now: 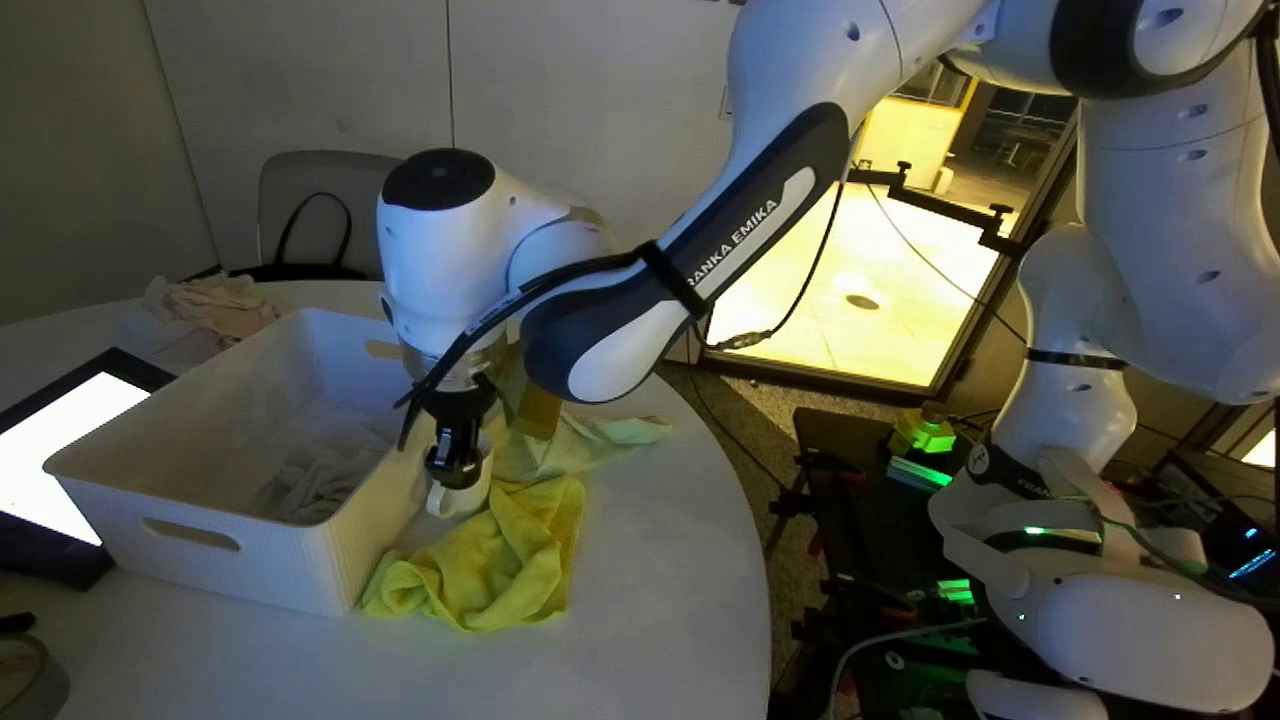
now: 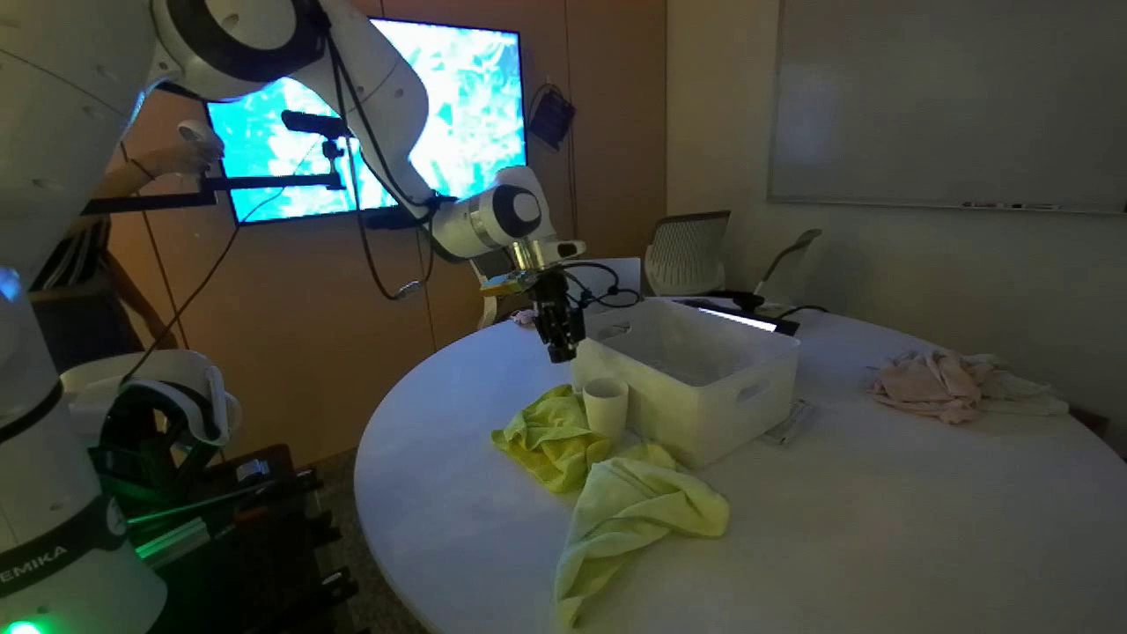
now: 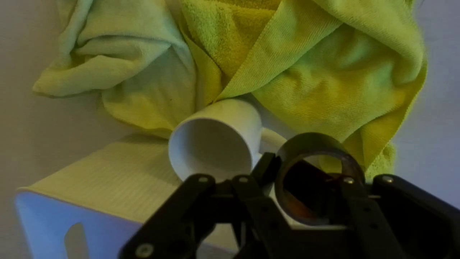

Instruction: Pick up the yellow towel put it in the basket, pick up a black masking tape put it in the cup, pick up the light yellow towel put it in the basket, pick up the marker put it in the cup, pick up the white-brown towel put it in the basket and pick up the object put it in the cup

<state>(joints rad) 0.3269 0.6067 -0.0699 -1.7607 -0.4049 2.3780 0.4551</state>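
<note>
Black tool (image 3: 283,174) nearly closed, gripping tape roll (image 3: 313,144).

Beyond the table (image 2: 880,546) are a chair (image 2: 687,254), wall screen (image 2: 480,106) and whiteboard (image 2: 951,101).

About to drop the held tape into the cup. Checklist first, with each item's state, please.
1. Tape in grip: ok; the gripper holds it.
2. Cup upright: ok; it stands beside the basket.
3. Cup's opening free of cloth: ok; the yellow towel and light yellow towel lie beside the cup.
4. Tape over the opening: not ok; in the wrist view it sits off toward the handle.
5. Tape fits inside: cannot tell from these views.
</note>
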